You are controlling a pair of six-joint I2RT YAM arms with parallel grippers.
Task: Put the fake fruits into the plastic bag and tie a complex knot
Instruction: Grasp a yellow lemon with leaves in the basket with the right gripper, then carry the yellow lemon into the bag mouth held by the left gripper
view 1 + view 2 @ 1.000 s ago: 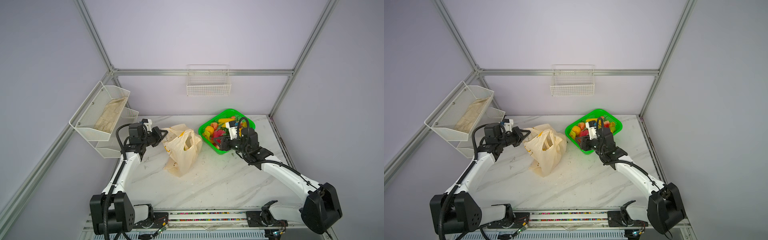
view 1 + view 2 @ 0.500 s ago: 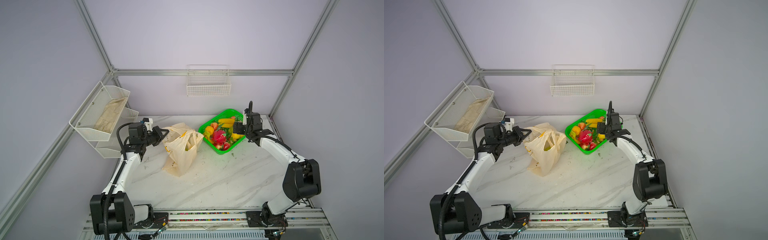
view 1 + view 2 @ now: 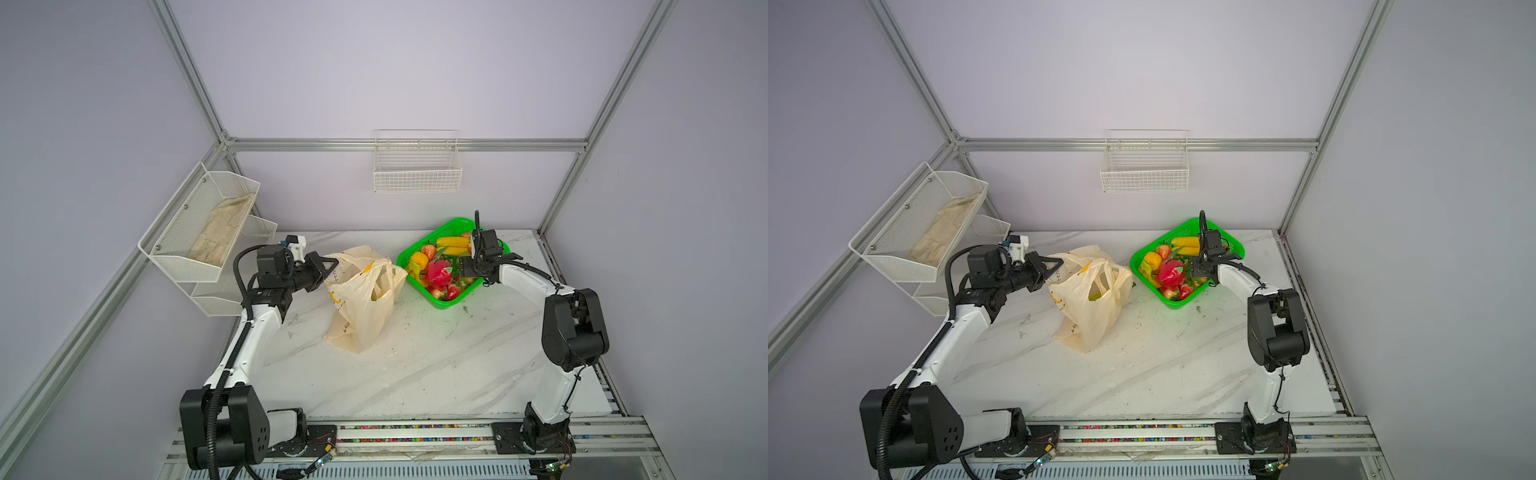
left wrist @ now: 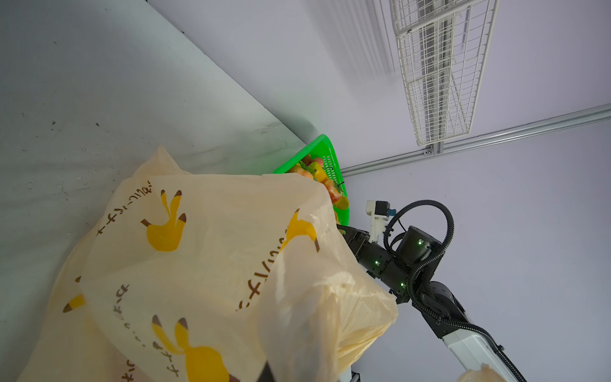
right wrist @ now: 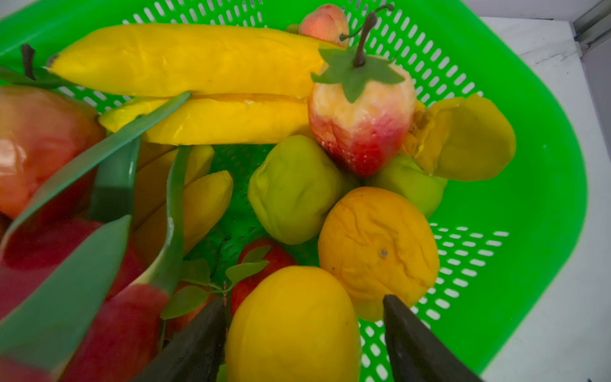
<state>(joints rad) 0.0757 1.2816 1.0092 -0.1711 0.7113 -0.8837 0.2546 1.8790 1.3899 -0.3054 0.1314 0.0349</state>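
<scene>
1. We start at the right gripper point(image 5: 302, 307). Its two dark fingers point(image 5: 198, 344) stand apart, one on each side of a smooth round yellow fruit point(image 5: 291, 330). There is a sliver of gap on one side, so we read it as straddling, not yet squeezing.
2. Why that one? It sits on top of the pile, clear of stems and leaves, so we judge it the easy next pick.
3. Around it lie the other fake fruits: two long yellow bananas point(image 5: 185, 56), a red-and-cream strawberry point(image 5: 363, 125) with a green leaf cap, a wrinkled orange point(image 5: 377, 244) and dull green rounds point(image 5: 291, 191). A big pink dragon fruit point(image 3: 437, 272) shows in a top view. All of them sit in the bright green slotted plastic basket point(image 3: 446, 304).
4. Now the left gripper point(image 3: 332, 266). Its jaws are together, pinched on the rim of the thin, translucent cream plastic bag point(image 3: 361, 303). The bag stands on the white marble table point(image 3: 415, 374), just beside the basket.
5. We judge the pinch keeps the bag's mouth lifted and gaping toward the basket, which makes each carry short. Something yellow-green point(image 3: 1095, 296) already shows inside.
6. The handle loops point(image 3: 390, 270) hang loose and there is no knot yet. We judge this to be early in the loading stage.
7. As for writing, yellow banana prints point(image 4: 165, 231) and dark Japanese-style characters point(image 4: 261, 281) run across the bag. They are too creased for us to read with confidence. We see no other label.
</scene>
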